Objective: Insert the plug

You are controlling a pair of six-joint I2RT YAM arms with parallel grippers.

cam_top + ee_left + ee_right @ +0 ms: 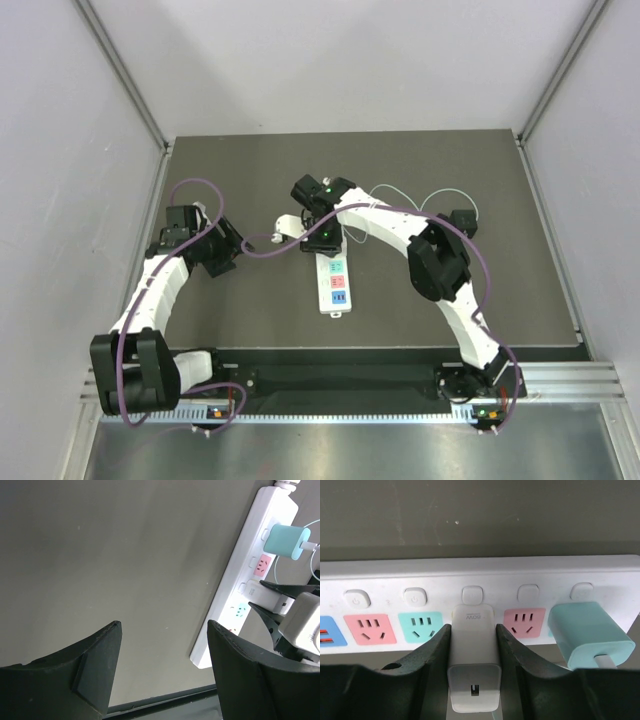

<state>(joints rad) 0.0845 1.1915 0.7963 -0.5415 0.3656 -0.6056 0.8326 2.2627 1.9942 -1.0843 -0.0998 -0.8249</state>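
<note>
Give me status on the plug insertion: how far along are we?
Nearly done, by the look of it: the small teal-green boxy plug already sits in the end socket of the long white power strip. In hand: the right gripper is shut on the plain white square block, standing at a middle socket. The left gripper hangs open, holding nothing. Left: probably release and retreat; full seating can't be confirmed.

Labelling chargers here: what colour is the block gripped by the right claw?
The block is white; right wrist view shows it best.
</note>
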